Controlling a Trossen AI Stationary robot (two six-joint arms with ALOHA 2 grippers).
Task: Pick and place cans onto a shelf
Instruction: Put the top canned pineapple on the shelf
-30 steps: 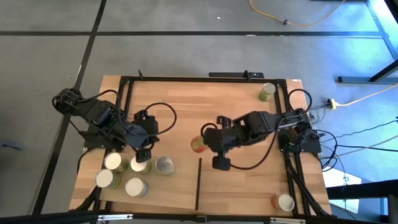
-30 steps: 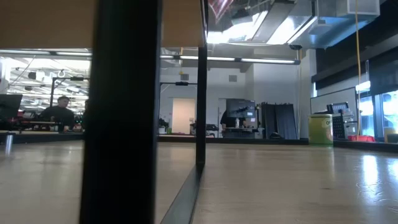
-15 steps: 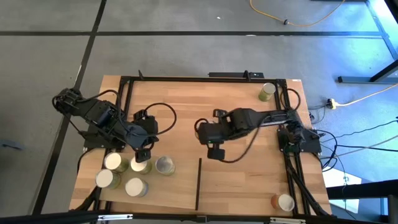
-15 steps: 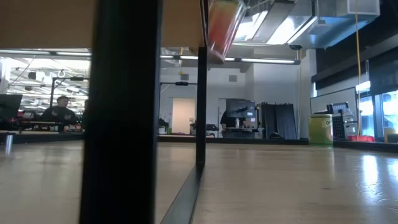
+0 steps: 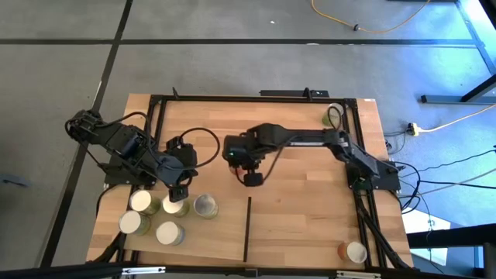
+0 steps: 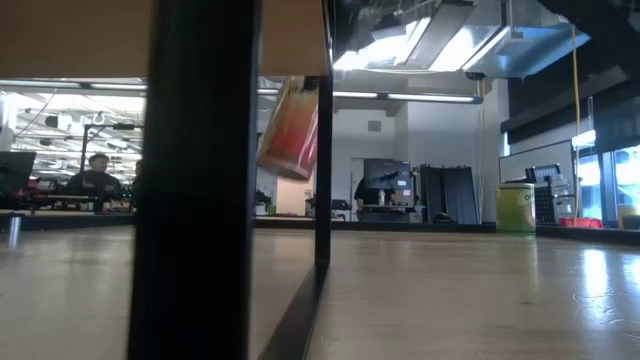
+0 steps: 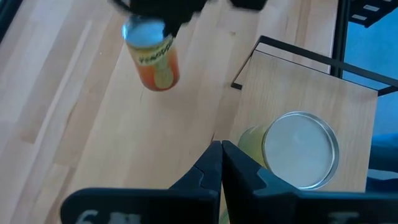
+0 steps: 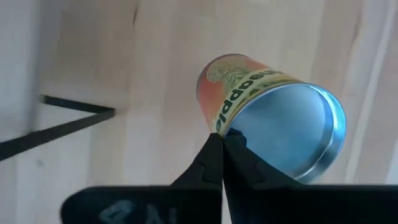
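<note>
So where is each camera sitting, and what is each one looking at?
High view: above the table, looking straight down; shows both arms, the right gripper mid-table, the shelf.
Low view: at tabletop height, looking across into the room; shows the lifted orange can, no arm clearly.
Left wrist view: on the left arm, past its own fingers, at a green can.
Right wrist view: on the right arm, past its own fingers, at the orange can.
Shared: the low view and both wrist views show the orange can.

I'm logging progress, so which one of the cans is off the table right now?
The orange can, carried tilted in the right tool above mid-table. The other cans all stand upright on the shelf or table corners.
</note>
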